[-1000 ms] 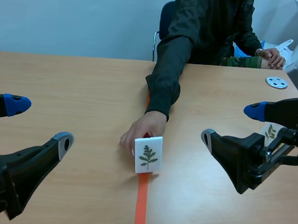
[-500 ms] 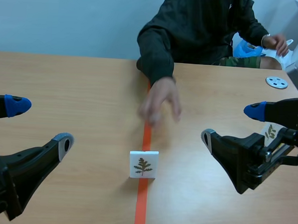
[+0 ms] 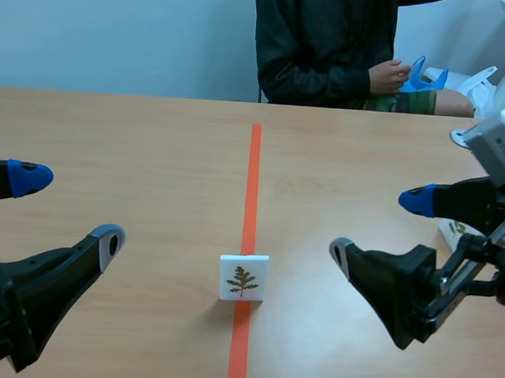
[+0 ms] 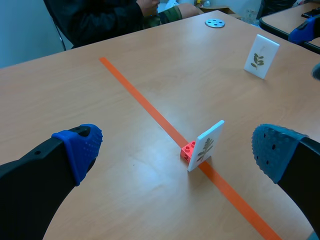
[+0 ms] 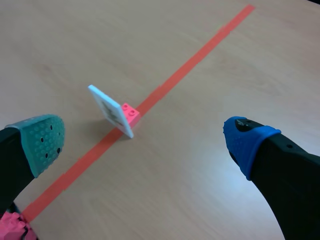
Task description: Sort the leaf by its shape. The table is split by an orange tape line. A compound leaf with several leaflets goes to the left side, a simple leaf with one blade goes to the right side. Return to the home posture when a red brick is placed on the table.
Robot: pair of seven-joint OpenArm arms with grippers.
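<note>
Now left hand (image 3: 68,206) and right hand (image 3: 379,224) gape wide, well clear of the upright leaf card (image 3: 244,277)

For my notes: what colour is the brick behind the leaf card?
Red brick; left wrist view.

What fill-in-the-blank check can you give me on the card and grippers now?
The leaf card stands on the orange ____ line.
It stands ____, with a small red brick behind it.
The left gripper and right gripper are both ____.
A second card stands on the line's ____ side.
Missing: tape; upright; open; right.
</note>
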